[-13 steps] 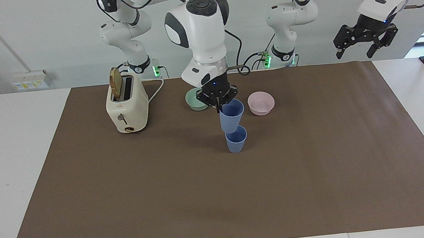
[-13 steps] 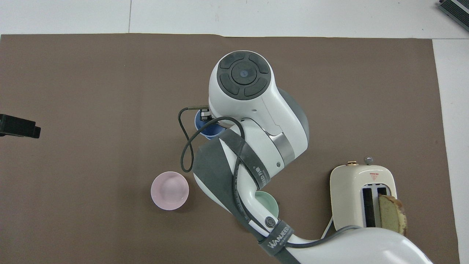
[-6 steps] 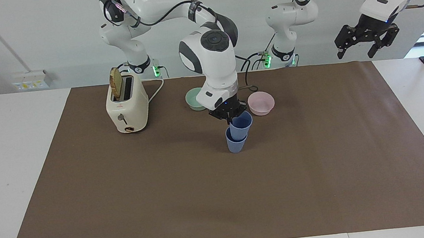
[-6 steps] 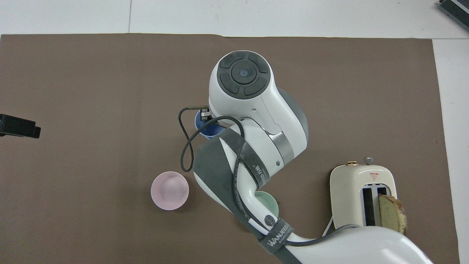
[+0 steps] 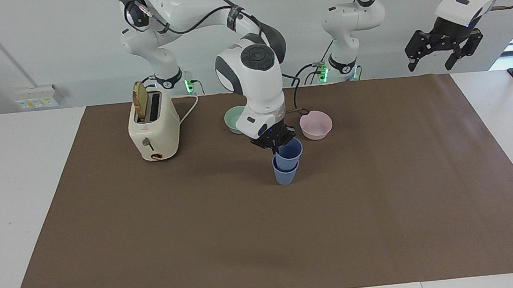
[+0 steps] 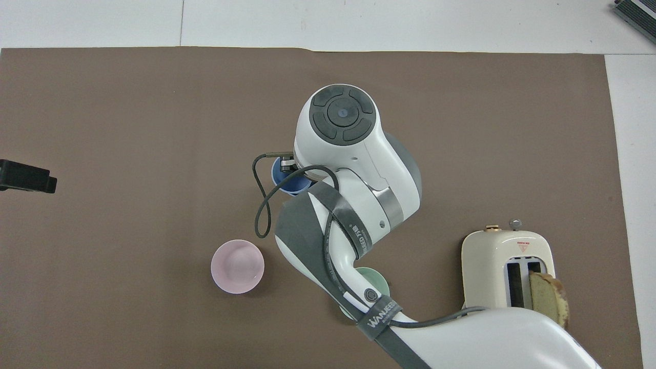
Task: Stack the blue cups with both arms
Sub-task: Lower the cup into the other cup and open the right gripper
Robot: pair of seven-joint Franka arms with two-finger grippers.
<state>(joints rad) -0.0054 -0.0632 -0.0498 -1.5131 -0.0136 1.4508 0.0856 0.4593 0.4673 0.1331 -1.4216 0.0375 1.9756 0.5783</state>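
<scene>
Only facing view shows upper blue cup (image 5: 289, 152) nested in lower blue cup (image 5: 285, 175).

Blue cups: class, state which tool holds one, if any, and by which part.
The right tool holds the upper blue cup by its rim, nested in the lower blue cup. The left tool holds nothing.

We list a brown mat (image 6: 128, 128); the right arm (image 6: 353, 169) over its middle, covering most of a blue cup (image 6: 287, 182); a pink bowl (image 6: 238, 266); a green bowl (image 6: 376, 279), partly hidden; a cream toaster (image 6: 505, 266) holding bread (image 6: 548, 300).
</scene>
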